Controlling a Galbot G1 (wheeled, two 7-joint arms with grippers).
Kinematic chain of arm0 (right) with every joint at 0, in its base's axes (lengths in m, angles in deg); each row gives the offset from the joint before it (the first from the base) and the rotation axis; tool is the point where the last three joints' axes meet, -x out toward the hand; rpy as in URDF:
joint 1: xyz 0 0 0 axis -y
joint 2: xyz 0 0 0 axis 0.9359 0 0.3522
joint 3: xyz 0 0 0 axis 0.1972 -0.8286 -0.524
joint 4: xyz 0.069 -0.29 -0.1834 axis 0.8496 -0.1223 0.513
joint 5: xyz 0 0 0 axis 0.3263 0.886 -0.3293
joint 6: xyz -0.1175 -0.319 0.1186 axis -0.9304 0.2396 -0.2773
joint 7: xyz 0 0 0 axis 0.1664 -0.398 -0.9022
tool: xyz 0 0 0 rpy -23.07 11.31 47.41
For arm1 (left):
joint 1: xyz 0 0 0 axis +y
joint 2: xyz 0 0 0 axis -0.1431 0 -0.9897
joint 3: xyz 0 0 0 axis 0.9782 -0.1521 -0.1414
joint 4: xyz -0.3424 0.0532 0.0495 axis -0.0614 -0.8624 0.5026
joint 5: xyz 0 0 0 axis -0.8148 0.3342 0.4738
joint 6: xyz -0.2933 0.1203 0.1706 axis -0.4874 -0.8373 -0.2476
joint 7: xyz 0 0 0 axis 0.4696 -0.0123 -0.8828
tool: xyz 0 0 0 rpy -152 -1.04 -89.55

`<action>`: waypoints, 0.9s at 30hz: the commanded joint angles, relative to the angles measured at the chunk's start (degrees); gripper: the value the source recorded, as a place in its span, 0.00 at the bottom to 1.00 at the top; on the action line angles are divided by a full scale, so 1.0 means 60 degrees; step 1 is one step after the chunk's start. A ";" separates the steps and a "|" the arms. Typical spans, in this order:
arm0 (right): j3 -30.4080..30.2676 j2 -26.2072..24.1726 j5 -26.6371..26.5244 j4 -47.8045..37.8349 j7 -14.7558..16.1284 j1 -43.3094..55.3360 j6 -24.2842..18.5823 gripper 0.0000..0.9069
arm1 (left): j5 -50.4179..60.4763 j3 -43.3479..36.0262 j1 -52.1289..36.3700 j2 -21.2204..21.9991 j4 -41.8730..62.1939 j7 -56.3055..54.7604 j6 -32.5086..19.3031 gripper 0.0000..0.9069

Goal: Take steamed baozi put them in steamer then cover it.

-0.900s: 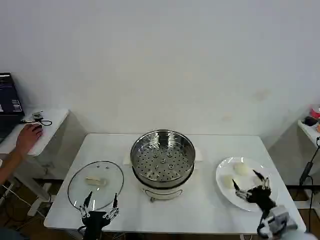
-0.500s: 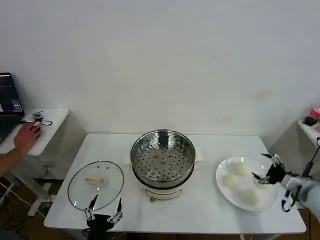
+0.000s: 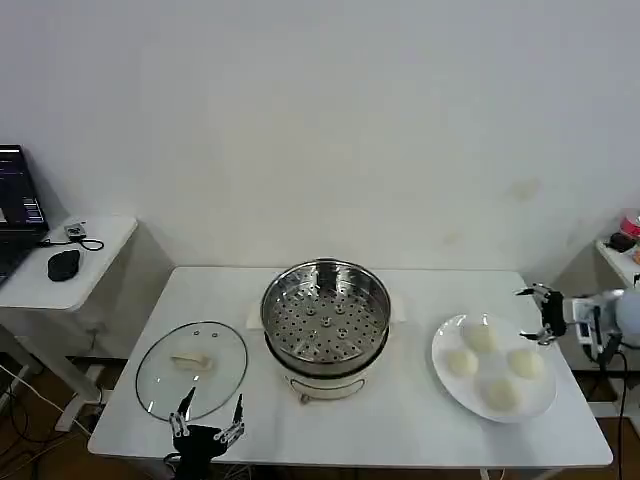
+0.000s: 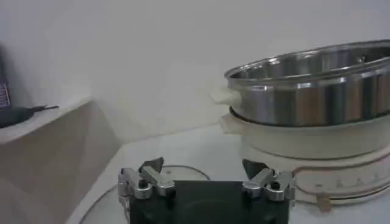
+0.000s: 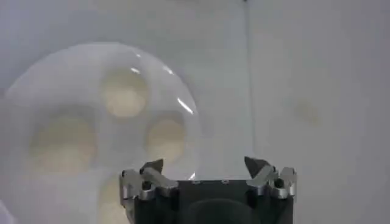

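Observation:
Several cream-white steamed baozi [image 3: 480,337] lie on a white plate [image 3: 438,350] at the table's right. The steel steamer [image 3: 325,320], uncovered, its perforated tray bare, stands mid-table on a white base. Its glass lid [image 3: 192,368] lies flat at the left. My right gripper [image 3: 535,315] hovers open off the plate's far right rim, holding nothing. In the right wrist view the baozi [image 5: 125,94] and plate [image 5: 73,67] lie beyond that gripper [image 5: 204,165]. My left gripper [image 3: 210,415] waits open at the front edge by the lid; its wrist view shows the gripper [image 4: 204,167] facing the steamer [image 4: 317,91].
A small white side table [image 3: 90,250] with a mouse [image 3: 63,264] and a laptop stands left of the main table. A second stand [image 3: 620,255] sits at the far right, near my right arm. Bare tabletop lies between steamer and plate.
My right gripper has swung from the plate's front edge up to its far right side, uncovering the baozi. A person's hand has left the side table. The left gripper barely moved.

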 commanded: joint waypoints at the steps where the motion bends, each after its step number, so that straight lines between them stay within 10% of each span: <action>1: -0.3033 0.0335 0.0052 -0.1793 0.0746 0.2722 -0.0291 1.00 | 0.0046 0.0005 -0.0024 0.0002 -0.0015 0.0045 0.0059 1.00; 27: -0.3397 0.2637 0.0924 -0.3740 0.0003 0.2570 -0.0338 1.00 | 0.0354 -0.0049 0.0079 0.0109 -0.0466 0.0161 0.0176 1.00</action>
